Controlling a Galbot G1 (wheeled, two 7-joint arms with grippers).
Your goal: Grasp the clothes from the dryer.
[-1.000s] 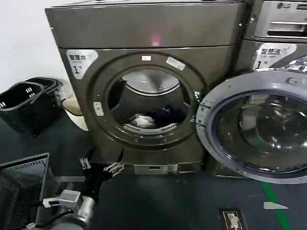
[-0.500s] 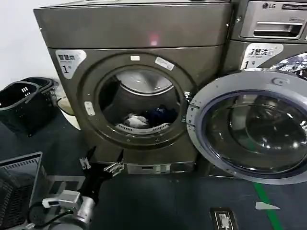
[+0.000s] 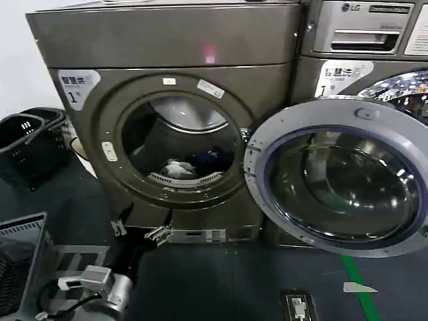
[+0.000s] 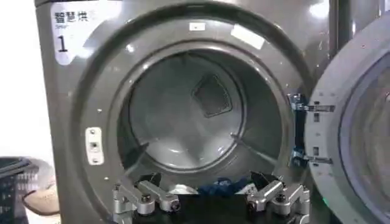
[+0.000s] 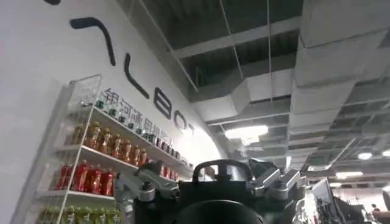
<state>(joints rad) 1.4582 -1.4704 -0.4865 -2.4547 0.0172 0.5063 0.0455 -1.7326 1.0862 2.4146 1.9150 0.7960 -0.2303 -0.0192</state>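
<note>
Dryer (image 3: 167, 100): door (image 3: 338, 177) swung wide
Clothes (image 3: 175, 168): white piece on the drum floor, beside a navy garment (image 3: 210, 158)
Left gripper (image 3: 140, 226): jaws released, low before the dryer
Right gripper (image 5: 210, 182): jaws spread, aimed at the ceiling

Dryer (image 3: 167, 47): bronze-grey casing, white sticker (image 3: 77, 85) with a dark "1" and dark characters, small pink-red light on the top panel. Drum inside is steel grey, with a dark patch on its back wall in the left wrist view.

Clothes (image 3: 175, 168): white, lying in the drum beside a dark navy garment (image 3: 210, 159).

Open door (image 3: 338, 180): pale silver-grey ring around dark, reflective glass.

Neighbouring machine (image 3: 364, 30): same bronze-grey, silver drawer panel, LG lettering in dark.

Baskets (image 3: 27, 147): black, slotted sides.

Floor (image 3: 221, 281): dark grey-blue, with a green stripe (image 3: 358, 287).

Left gripper (image 3: 142, 226): black body, silver metal finger links.

Right wrist view: red and amber bottles (image 5: 91, 164) on white shelves.
</note>
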